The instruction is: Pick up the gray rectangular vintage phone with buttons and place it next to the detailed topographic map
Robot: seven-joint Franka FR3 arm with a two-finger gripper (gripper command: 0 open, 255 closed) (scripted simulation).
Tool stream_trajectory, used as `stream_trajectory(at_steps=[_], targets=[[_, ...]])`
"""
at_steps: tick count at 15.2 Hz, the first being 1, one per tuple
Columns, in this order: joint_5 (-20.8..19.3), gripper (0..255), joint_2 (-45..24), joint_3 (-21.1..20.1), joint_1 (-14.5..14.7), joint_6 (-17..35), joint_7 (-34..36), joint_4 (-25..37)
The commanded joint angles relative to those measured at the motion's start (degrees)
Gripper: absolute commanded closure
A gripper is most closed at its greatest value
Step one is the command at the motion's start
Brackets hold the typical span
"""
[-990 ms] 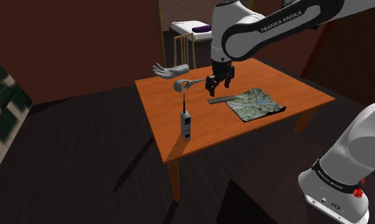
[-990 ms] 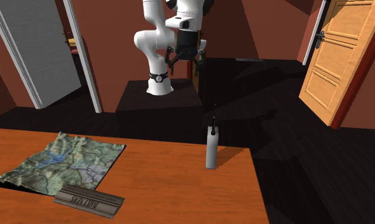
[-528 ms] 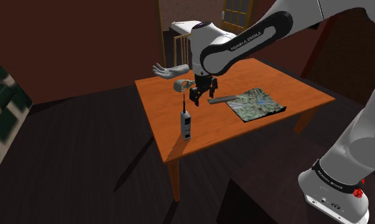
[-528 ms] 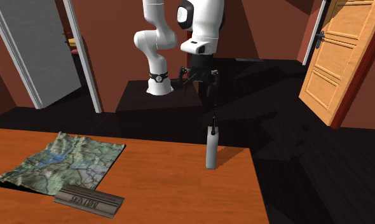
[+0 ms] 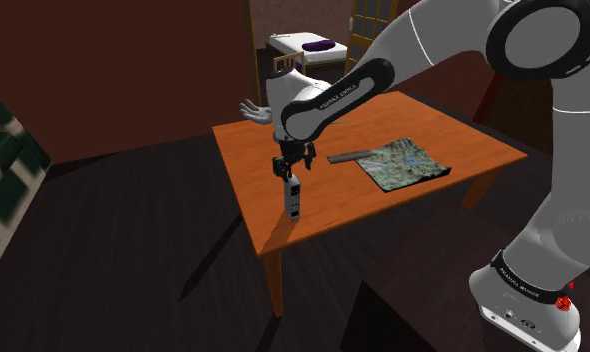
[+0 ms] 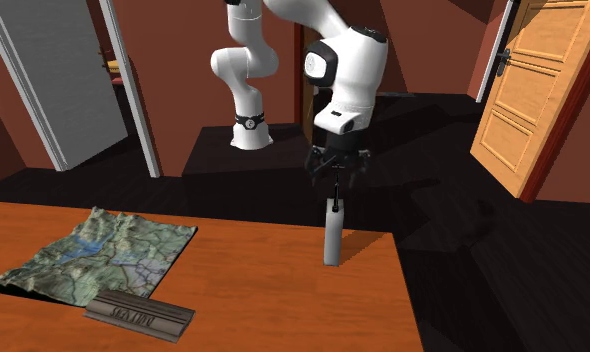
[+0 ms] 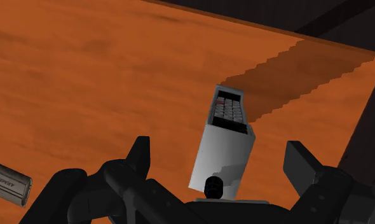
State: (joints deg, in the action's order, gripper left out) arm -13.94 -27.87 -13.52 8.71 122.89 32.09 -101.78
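Home interior: wood table, paneled door, bed in back rm.

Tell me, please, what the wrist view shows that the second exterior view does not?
Wrist view: the buttons on the phone, and the open fingers standing apart from it. Second exterior view: the map, the orange door and the arm's stand. Both: the upright phone, the gripper above it, the table.

Dim overall, yet the orange table is brighter, and the phone casts a jagged (stair-stepped) shadow.
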Motion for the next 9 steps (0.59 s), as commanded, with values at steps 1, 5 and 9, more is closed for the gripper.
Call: stream_trajectory(at_steps=[1, 5, 9], targets=[[-0.5, 0, -4.0, 0.3, 1.0, -0.6, 0.9, 4.0], [-1.1, 0, -5.5, 0.7, 1.1, 1.8, 1.3, 3.1], [-1.6, 0, -6.9, 1.0, 1.1, 3.8, 1.6, 2.4]])
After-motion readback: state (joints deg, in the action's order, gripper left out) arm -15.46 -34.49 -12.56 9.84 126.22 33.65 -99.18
